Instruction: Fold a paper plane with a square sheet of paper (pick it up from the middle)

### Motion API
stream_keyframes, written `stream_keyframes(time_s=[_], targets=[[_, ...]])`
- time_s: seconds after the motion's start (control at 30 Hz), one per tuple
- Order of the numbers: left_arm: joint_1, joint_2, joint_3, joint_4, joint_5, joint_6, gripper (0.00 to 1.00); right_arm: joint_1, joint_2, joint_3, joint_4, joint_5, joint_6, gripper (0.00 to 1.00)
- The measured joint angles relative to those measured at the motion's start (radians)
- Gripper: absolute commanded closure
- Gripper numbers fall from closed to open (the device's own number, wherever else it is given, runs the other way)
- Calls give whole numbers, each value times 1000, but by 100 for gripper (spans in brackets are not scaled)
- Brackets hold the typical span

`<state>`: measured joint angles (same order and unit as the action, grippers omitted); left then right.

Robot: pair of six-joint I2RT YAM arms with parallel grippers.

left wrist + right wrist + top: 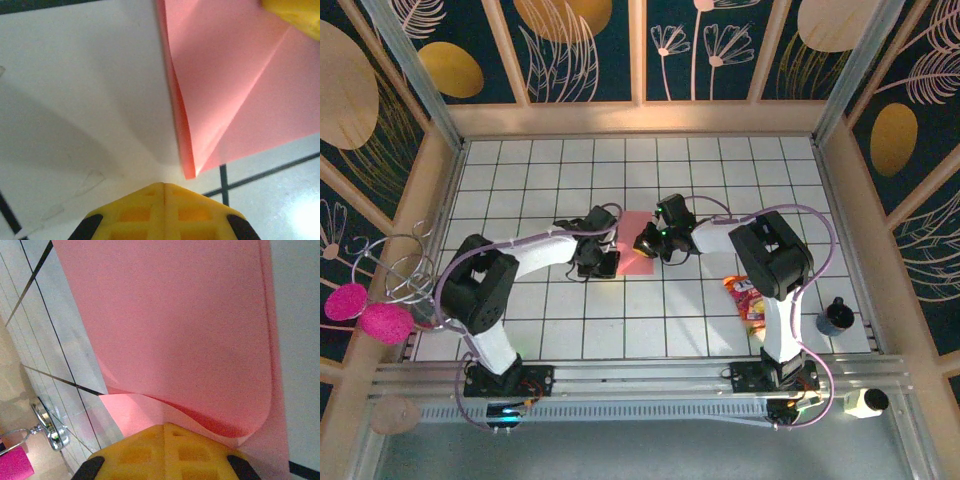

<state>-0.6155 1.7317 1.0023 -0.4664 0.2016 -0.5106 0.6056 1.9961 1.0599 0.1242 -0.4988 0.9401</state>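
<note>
White tiled surface (520,180) inside a walled frame, both arms reaching to mid-surface. Left arm (485,285) comes in from the left, right arm (770,255) from the right, wrists meeting over the paper sheet (636,252). The sheet lies at centre between the two grippers, salmon pink, partly folded: left wrist view shows the paper sheet (235,85) with a diagonal crease and stacked layers ending in a point just ahead of the left gripper (164,207), jaws pressed together, not clearly on the paper. Right gripper (164,447) jaws also pressed together, tips at a curled-up flap of the paper sheet (170,325); can't tell if a layer is pinched. From above, left gripper (596,256) and right gripper (650,243) cover the sheet's side edges, so its outline is cut off. Pink fluffy balls (365,312) sit outside the left wall. Snack packet (746,298) lies right of centre, half under the right arm. Black cylinder (835,316) at the far right edge.
</note>
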Motion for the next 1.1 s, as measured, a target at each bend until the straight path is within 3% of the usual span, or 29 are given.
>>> stream_keyframes(time_s=[0.13,0.33,0.6,1.1], targets=[[0,-50,0,81,50,-62,100,0,0,0,1,0,-3,100],[0,-9,0,188,81,-137,100,-2,0,-1,4,-5,-14,100],[0,60,-16,201,56,-158,100,-4,0,-2,8,-13,-32,100],[0,56,-49,250,51,-164,100,-4,-74,0,-25,6,-183,100]])
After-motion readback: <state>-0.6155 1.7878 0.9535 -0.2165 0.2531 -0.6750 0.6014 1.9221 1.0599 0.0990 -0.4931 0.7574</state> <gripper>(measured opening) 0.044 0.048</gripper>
